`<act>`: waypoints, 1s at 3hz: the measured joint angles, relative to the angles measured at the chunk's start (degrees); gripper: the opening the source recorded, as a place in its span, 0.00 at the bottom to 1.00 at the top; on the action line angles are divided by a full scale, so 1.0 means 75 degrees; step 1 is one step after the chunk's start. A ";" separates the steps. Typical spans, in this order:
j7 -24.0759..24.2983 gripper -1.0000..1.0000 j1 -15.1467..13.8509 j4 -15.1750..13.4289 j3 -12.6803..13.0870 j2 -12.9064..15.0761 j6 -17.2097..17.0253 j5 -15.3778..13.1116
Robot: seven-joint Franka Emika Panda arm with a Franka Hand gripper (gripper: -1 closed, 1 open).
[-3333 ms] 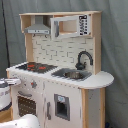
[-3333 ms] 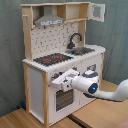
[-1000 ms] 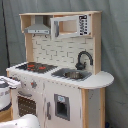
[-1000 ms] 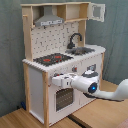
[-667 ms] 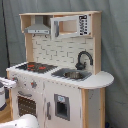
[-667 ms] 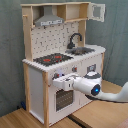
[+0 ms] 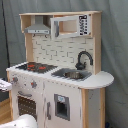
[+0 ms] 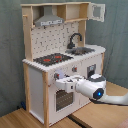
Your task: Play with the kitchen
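The kitchen [image 8: 60,60] is standing on the wooden floor. The claw [image 8: 64,80] is in front of the left stove knob, at about knob height; whether it is open, I cannot tell. Advisable: be gripping the knob squarely and turning gently.

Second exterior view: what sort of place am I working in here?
Likely a lab or test space, not a real home kitchen: the kitchen is a toy standing on a wooden floor before a plain grey curtain, with the gripper at its front.
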 joint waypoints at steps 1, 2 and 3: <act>0.0019 1.00 0.0555 -0.0386 -0.0134 0.0002 -0.0441 0.0000; 0.0053 1.00 0.0973 -0.0833 -0.0462 0.0003 -0.0815 0.0000; 0.0030 1.00 0.0993 -0.0824 -0.1020 -0.0008 -0.1356 -0.0020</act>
